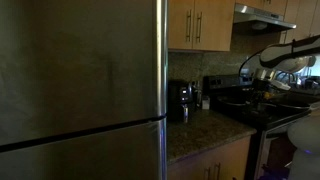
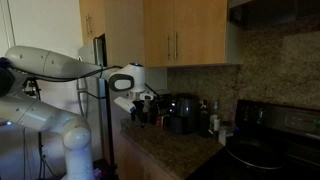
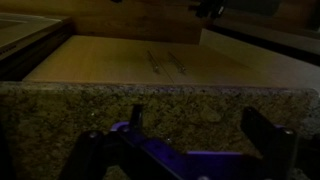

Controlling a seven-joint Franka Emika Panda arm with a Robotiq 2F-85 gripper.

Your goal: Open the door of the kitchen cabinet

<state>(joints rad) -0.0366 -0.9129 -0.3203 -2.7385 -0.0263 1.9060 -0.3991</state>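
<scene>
The kitchen cabinet hangs high on the wall, with two honey-brown doors and two slim bar handles side by side; it shows in both exterior views. The door is the panel with the handle on its left edge, and it is shut. My gripper hangs well below and to the side of the cabinet, above the counter's end. In the wrist view the gripper is open and empty over speckled granite. A wooden panel with two close bar handles lies beyond; which cupboard it is I cannot tell.
A big steel fridge fills one side. A black air fryer and small bottles stand on the granite counter. A black stove sits under a range hood. Low wooden cupboards are beneath the counter.
</scene>
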